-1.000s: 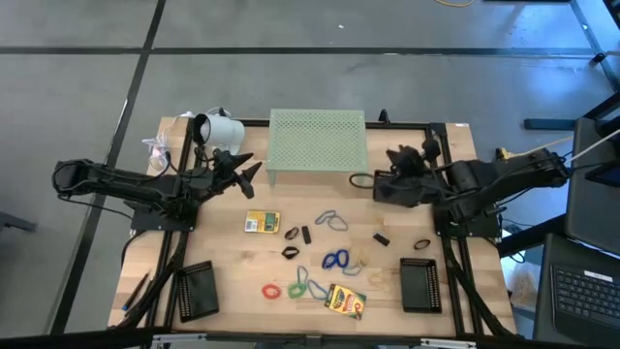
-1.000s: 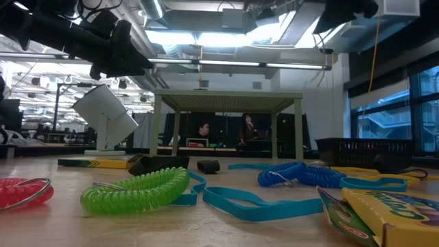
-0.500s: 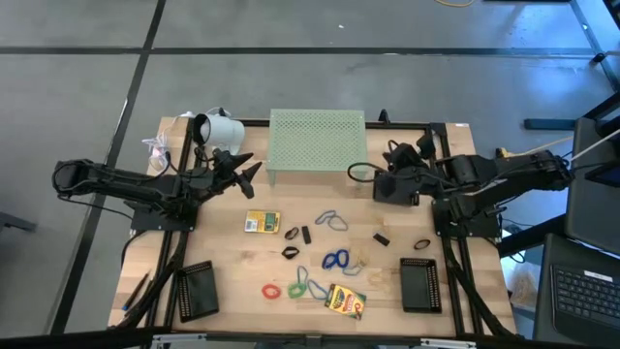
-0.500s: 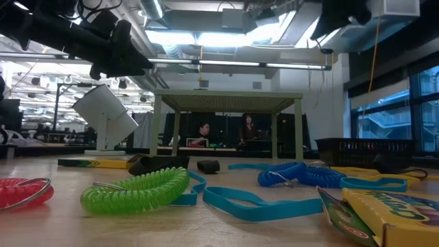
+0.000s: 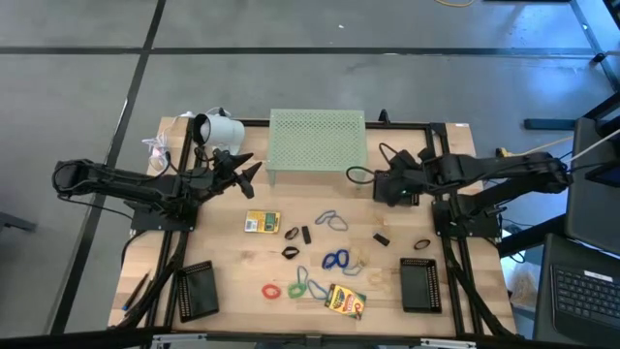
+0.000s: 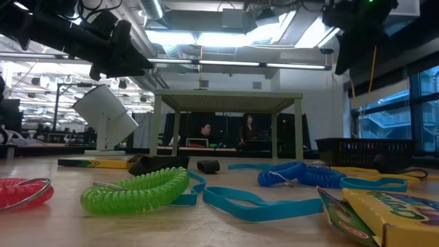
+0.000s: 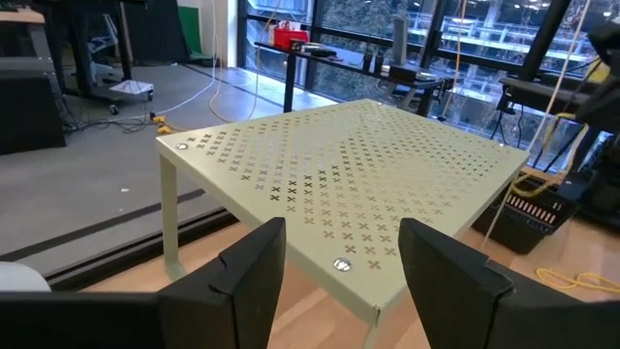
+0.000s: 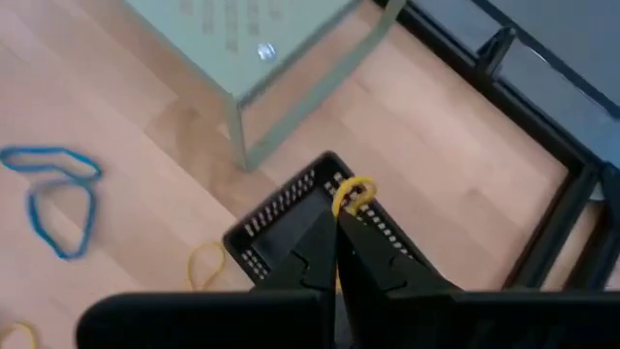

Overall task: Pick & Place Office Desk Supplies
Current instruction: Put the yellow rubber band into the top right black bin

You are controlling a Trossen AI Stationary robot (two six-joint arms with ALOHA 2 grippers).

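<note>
The loose supplies lie mid-table: two yellow-and-green crayon boxes [image 5: 262,222] [image 5: 345,301], blue loops [image 5: 336,259], a red loop [image 5: 271,290], a green coil [image 6: 137,191] and black clips [image 5: 291,234]. My right gripper [image 8: 337,208] hangs off the pale green stand's right leg [image 8: 242,145]. It is shut on a yellow rubber band [image 8: 354,194] over a black perforated tray [image 8: 281,228]. My left gripper [image 7: 334,281] is open and waits in the air left of the stand, facing it. My right gripper pinches the yellow rubber band by a small part of its loop [image 8: 341,202], at the free ends of the two shut fingers. The fingers slant down from above. The band is lifted clear and curls just beyond the fingertips, above the black tray.
The pale green perforated stand [image 5: 318,141] stands at the far middle, and a white lamp-like object [image 5: 218,127] sits at the far left. Two black trays [image 5: 199,289] [image 5: 419,284] sit near the front edge. Bare wood shows between stand and supplies. People sit far behind the table [image 6: 204,130].
My right gripper has moved down and a little toward the table's near edge. It comes lower into the low view. It stays shut. My left arm has kept still.
</note>
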